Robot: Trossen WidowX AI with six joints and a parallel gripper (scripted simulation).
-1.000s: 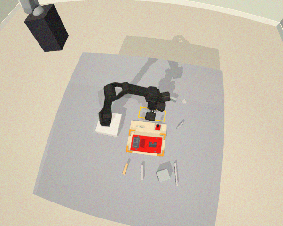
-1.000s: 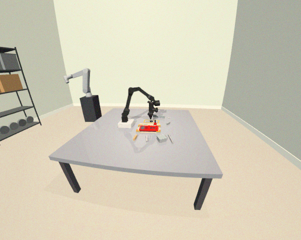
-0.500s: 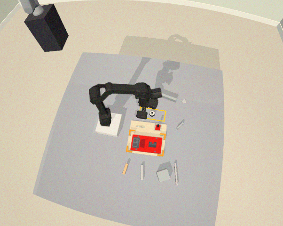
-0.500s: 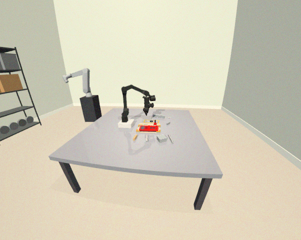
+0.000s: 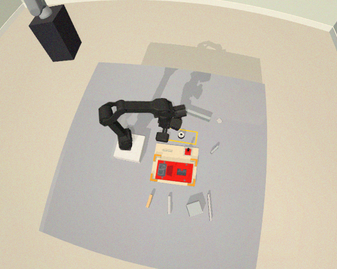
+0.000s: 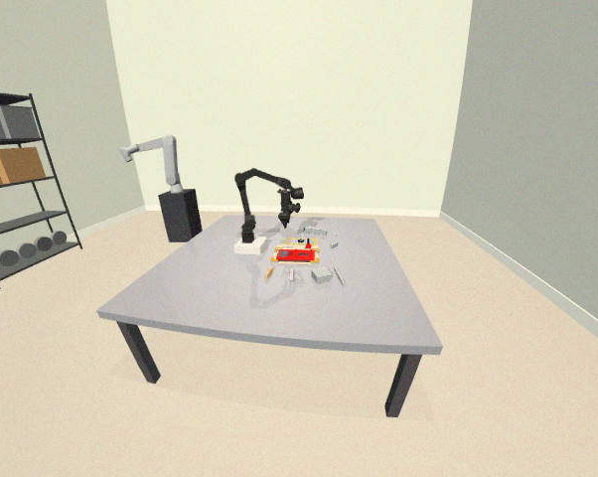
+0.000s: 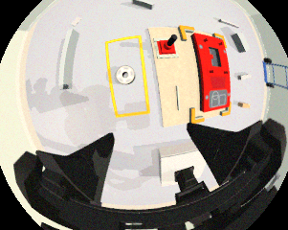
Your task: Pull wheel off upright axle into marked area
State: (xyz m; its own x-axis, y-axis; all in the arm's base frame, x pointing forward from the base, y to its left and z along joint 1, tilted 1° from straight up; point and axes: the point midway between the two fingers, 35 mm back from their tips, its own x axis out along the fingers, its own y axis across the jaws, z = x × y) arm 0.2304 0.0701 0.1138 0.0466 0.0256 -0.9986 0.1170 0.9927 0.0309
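From above, the wheel [image 5: 181, 134] lies flat on the grey worktop [image 5: 90, 179] inside the yellow marked area [image 5: 196, 135], with the gripper [image 5: 166, 133] just beside it, off the area's left end, jaws spread wide and holding nothing. From the side, the arm [image 6: 258, 177] arches over the worktop, its gripper raised above the board [image 6: 296, 254]. At the wrist, the wheel [image 7: 124, 76] sits well apart from the dark fingers, and the axle [image 7: 170, 41] stands bare on its red base.
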